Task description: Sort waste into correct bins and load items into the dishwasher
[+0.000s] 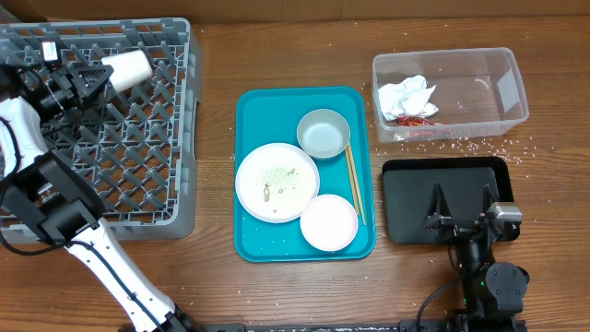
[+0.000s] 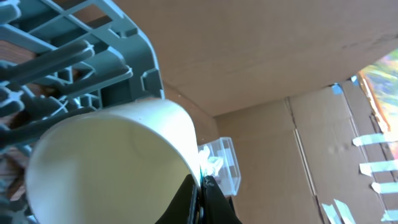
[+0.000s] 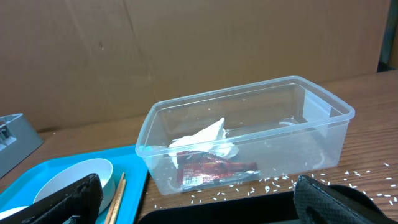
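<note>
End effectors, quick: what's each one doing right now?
Left end effector: closed on the small white cup, over the dish rack.
Right end effector: open, holding nothing, above the black tray.

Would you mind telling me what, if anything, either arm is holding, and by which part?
The left arm's fingers pinch the white cup by its rim, over the dish rack. The right arm's fingers are open and empty.

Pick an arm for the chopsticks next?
Right, probably. The right gripper is open and empty over the black tray, near the chopsticks; the left gripper is shut on the white cup at the dish rack.
</note>
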`<state>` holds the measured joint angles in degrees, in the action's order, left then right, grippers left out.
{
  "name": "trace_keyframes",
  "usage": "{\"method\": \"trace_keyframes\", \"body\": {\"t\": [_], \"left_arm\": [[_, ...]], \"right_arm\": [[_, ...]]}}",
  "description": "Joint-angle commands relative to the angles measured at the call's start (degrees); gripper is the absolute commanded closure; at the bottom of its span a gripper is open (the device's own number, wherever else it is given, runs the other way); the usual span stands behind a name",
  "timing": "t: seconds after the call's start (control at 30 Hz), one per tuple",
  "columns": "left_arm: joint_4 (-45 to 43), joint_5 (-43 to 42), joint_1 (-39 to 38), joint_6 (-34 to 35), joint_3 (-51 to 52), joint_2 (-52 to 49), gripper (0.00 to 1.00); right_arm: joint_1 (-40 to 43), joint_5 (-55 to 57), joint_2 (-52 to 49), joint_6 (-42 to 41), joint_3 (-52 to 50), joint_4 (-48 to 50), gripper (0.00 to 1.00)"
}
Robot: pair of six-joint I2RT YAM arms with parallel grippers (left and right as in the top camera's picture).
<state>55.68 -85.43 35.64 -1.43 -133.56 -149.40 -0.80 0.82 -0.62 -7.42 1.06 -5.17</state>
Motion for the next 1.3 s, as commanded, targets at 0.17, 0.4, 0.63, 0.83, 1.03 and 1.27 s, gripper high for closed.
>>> {"method": "trace_keyframes", "body": {"t": [0.17, 0.4, 0.63, 0.83, 1.03, 1.27], "left_arm": [[0.13, 6.38, -0.42, 2.56, -1.16, -1.14, 0.82], [5.27, 17.09, 1.53, 5.92, -1.60, -0.63, 0.84], [11.63, 21.49, 4.70, 5.27, -5.40, 2.45, 0.72], [21.16, 37.20, 5.27, 6.73, -14.95, 7.13, 0.14], [25.31, 45.42, 4.13, 9.44, -21.40, 11.28, 0.39], [25.38, 57.05, -5.38, 2.75, -21.42, 12.81, 0.96]], "right_arm": [[-0.22, -0.09, 0.44, 0.39, -0.61, 0.37, 0.00], [-0.22, -0.09, 0.44, 0.39, -0.61, 0.37, 0.00], [-0.22, -0.09, 0.44, 0.39, -0.61, 0.37, 0.00], [-0.22, -0.09, 0.44, 0.39, -0.61, 0.37, 0.00], [-0.22, -0.09, 0.44, 0.39, -0.61, 0.37, 0.00], [-0.22, -0.09, 0.44, 0.39, -0.61, 0.37, 0.00]]}}
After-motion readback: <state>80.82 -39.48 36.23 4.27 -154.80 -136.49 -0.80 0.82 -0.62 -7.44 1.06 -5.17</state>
